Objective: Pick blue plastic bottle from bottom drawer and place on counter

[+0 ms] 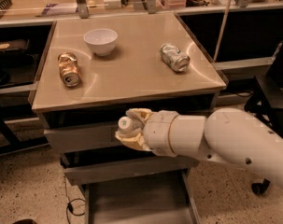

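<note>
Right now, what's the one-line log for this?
claw: holds blue plastic bottle, below counter edge | bottom drawer: open | place: not yet done

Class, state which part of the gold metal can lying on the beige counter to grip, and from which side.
Grip the gold metal can across its cylindrical middle, from above: it lies on its side on the beige counter, end facing front. The pincer, below the counter's front edge, holds a small white-capped plastic bottle.
</note>
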`<action>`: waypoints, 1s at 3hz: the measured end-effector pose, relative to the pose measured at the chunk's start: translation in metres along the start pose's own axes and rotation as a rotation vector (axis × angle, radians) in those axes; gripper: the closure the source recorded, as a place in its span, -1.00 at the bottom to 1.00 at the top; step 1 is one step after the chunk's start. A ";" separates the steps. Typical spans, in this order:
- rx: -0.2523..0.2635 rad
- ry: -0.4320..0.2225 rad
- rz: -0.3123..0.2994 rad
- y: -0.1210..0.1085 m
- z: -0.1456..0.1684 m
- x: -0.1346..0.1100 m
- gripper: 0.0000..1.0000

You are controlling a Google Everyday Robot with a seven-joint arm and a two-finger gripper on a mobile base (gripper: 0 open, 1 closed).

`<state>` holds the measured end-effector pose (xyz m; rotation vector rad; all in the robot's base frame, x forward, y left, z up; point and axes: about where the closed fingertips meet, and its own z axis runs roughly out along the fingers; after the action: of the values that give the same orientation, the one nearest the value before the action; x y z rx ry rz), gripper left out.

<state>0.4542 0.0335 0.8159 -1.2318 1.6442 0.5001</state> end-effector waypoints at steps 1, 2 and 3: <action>0.044 0.018 -0.080 -0.009 -0.025 -0.045 1.00; 0.048 0.021 -0.091 -0.009 -0.026 -0.050 1.00; 0.068 -0.001 -0.105 -0.020 -0.036 -0.069 1.00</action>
<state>0.4554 0.0312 0.8961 -1.2599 1.5740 0.3760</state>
